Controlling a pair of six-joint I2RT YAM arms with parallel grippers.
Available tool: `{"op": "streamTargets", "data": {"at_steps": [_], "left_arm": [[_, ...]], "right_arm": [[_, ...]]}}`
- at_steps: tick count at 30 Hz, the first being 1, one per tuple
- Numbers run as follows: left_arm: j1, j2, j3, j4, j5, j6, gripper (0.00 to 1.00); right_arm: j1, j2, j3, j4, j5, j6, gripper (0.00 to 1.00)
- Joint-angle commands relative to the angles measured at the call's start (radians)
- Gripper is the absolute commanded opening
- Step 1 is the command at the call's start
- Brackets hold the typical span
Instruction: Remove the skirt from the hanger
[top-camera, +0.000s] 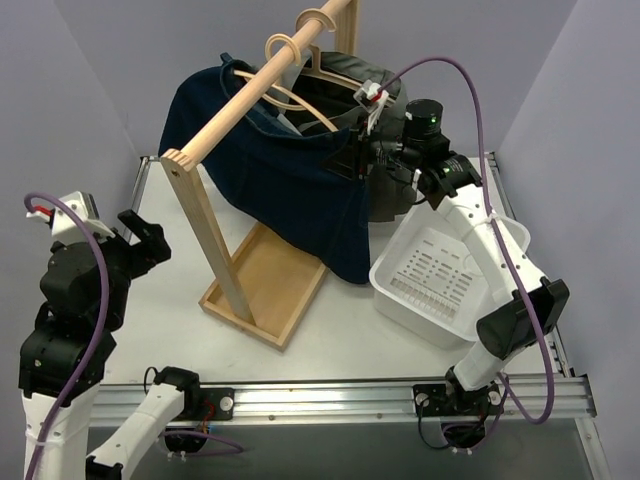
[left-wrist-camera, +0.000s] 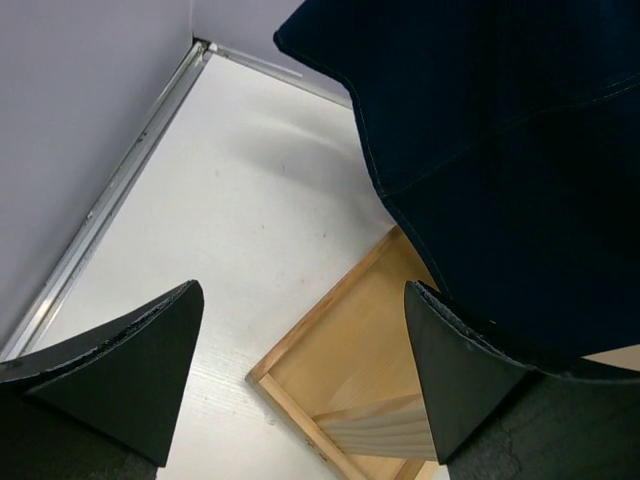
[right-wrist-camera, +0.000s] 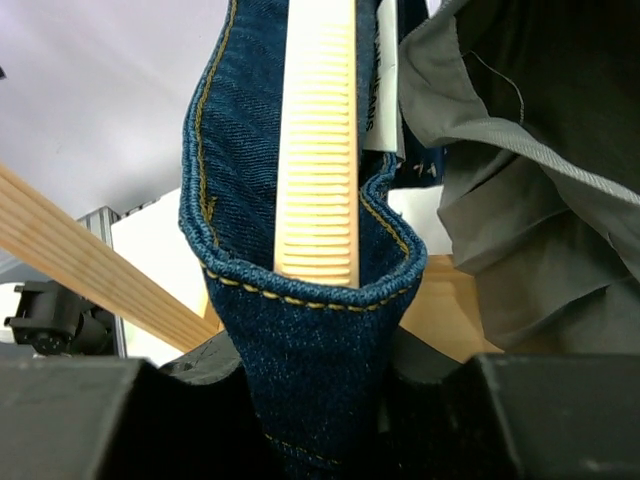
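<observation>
Down at the near edge, the left arm is folded back on itself at the left side of the table (top-camera: 170, 300). The left gripper (top-camera: 140, 235) is raised and well apart from the rack. Its own camera settles it: the left gripper (left-wrist-camera: 300, 295) is spread wide with nothing between the fingers (left-wrist-camera: 130, 370). Only bare table (left-wrist-camera: 230, 200) and a corner of the wooden base tray (left-wrist-camera: 350, 350) lie below. The skirt (left-wrist-camera: 500, 150) hangs over the right finger in that view, and whether they touch I cannot tell.

From above, the base tray (top-camera: 265, 285) sits mid-table with a white basket (top-camera: 440, 270) just beside it on the right. The right arm rises past the basket's right edge and bends back toward the rack.

The overhead view only shows the right gripper (top-camera: 350, 160) buried against the dark blue skirt (top-camera: 290, 190). The right wrist view gives the grip itself: the right gripper (right-wrist-camera: 330, 395) is clamped on the denim waistband of the skirt (right-wrist-camera: 320, 340), pads flush against the cloth on both sides. Just above, the ribbed wooden hanger (right-wrist-camera: 318, 150) sits inside the waistband, so the skirt is on it. A grey garment (right-wrist-camera: 520, 200) crowds in from the right, against the denim.

Farthest back, the hanger (top-camera: 300, 100) hooks over the slanted wooden rail (top-camera: 250, 95), with the skirt draped below it down to the tray.
</observation>
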Motion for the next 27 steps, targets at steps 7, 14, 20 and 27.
{"op": "streamTargets", "data": {"at_steps": [7, 14, 20, 27], "left_arm": [[0.0, 0.213, 0.267, -0.039, 0.028, 0.108, 0.91], [0.006, 0.382, 0.534, -0.127, 0.022, 0.168, 0.89], [0.008, 0.344, 0.529, -0.042, -0.027, 0.194, 0.89], [0.036, 0.529, 0.691, -0.099, 0.011, 0.32, 0.88]], "right_arm": [[0.093, 0.1, 0.34, 0.019, 0.096, 0.007, 0.0], [0.162, 0.221, 0.526, -0.113, 0.165, -0.05, 0.0], [0.193, 0.208, 0.412, -0.075, 0.205, -0.044, 0.0], [0.252, 0.135, 0.186, -0.02, 0.207, -0.039, 0.0]]}}
